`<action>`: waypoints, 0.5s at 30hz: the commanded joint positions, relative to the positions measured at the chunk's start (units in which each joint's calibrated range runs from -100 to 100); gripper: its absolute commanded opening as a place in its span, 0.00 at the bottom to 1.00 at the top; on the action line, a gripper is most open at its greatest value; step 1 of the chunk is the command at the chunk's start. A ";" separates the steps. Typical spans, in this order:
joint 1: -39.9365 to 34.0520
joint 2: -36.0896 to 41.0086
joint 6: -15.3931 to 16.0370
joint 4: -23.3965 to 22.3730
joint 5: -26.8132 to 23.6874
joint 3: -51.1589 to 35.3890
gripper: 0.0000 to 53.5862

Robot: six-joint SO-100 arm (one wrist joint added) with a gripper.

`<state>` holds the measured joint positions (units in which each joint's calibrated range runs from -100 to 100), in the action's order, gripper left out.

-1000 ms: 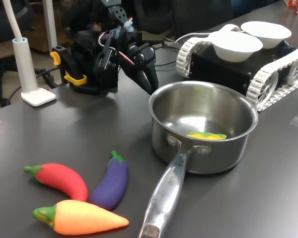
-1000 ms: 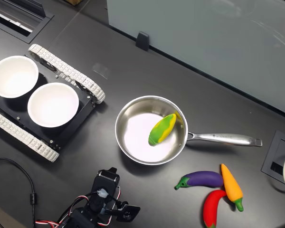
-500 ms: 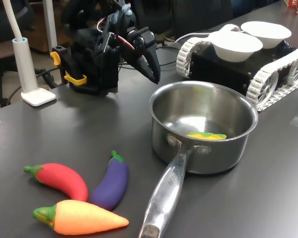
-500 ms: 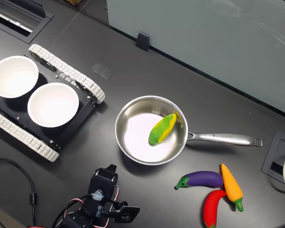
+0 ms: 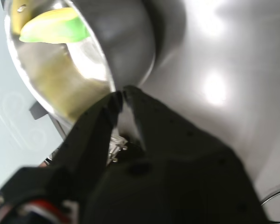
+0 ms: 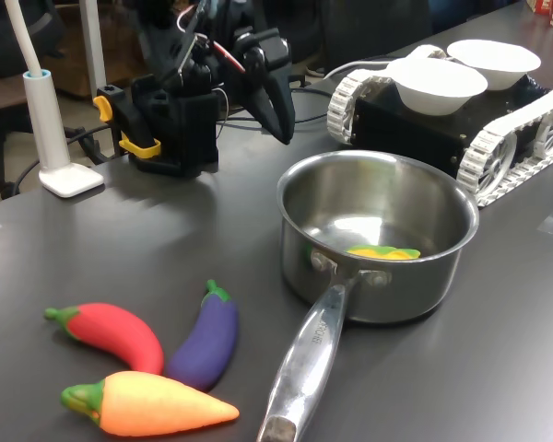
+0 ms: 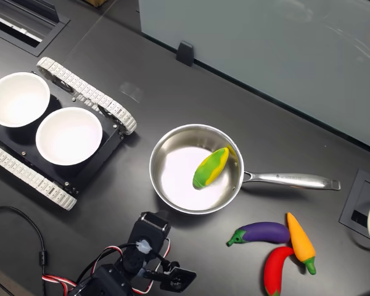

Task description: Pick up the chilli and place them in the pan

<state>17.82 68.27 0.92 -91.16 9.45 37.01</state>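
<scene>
So far nothing of the task is done, by my reading: the chilli point(image 6: 111, 333) lies untouched on the dark worktop point(image 6: 92, 249), in a small cluster with a purple aubergine toy point(image 6: 208, 339) and an orange carrot toy point(image 6: 147, 403). In the second exterior view the chilli point(image 7: 275, 270) sits at about 4 o'clock from the pan point(image 7: 172, 176), tucked just under the aubergine and beside the carrot. The pan holds only a yellow-green corn toy point(image 7: 211, 167). The reach, the grasp, the carry and the drop all remain.

The hand point(image 6: 278, 118) hangs in the air beyond the far rim of the pan in the first exterior view, well apart from the chilli. In the wrist view its two dark fingers point(image 5: 95, 135) meet at the tips with nothing between them, so it is closed and empty.

As for room, the pan's long handle point(image 7: 290, 180) points to 3 o'clock in the second exterior view and lies above the toys there, so the hand's path to the chilli does not have to cross it. The three toys lie close together, leaving little free space around the chilli for fingers, except at its outer side. At 9 to 10 o'clock from the pan stands a tracked vehicle point(image 7: 80, 98) carrying two white bowls point(image 7: 68, 135); a white lamp base point(image 6: 69, 175) stands near the arm's mount. The worktop elsewhere is open.
</scene>
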 commanded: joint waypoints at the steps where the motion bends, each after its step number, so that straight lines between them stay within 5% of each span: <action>1: 3.28 -3.44 -0.58 2.67 0.44 -8.98 0.00; 15: 16.24 -15.25 -0.25 2.33 -0.63 -28.06 0.00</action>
<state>31.02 55.98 0.92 -91.08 9.40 17.83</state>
